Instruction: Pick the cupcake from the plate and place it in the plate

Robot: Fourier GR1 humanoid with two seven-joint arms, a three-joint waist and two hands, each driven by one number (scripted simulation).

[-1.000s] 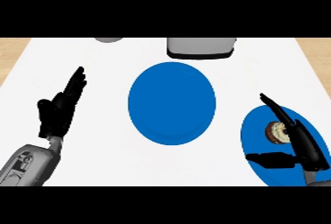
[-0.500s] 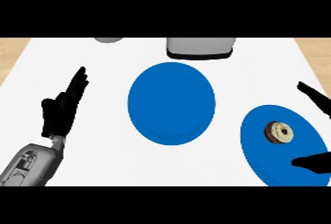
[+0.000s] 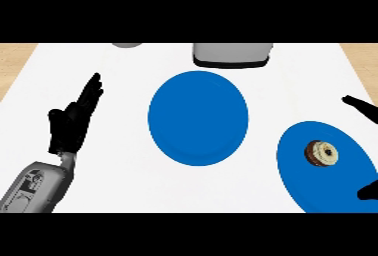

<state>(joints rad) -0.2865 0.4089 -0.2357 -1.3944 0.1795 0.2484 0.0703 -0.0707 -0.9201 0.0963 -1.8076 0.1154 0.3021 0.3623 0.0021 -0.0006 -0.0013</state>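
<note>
Brown-and-cream cupcake (image 3: 322, 152) sits on the right blue plate (image 3: 310, 185), toward that plate's upper middle part, untouched. Right plate lies at the counter's right edge and is cut off by the view's border. Right hand (image 3: 363, 109) shows only as black tips at the right border: one above the plate's top rim, another by its lower right rim, spread wide apart and clear of the cupcake, holding nothing. Centre plate (image 3: 198, 118), also blue, lies on the white counter (image 3: 125, 165), apart from the right plate and bare. Left hand (image 3: 72, 122) rests at the left, fingers straight and pointing up, open, nothing in it. Grey appliance (image 3: 231, 54) stands at the counter's far edge, above the centre plate.
</note>
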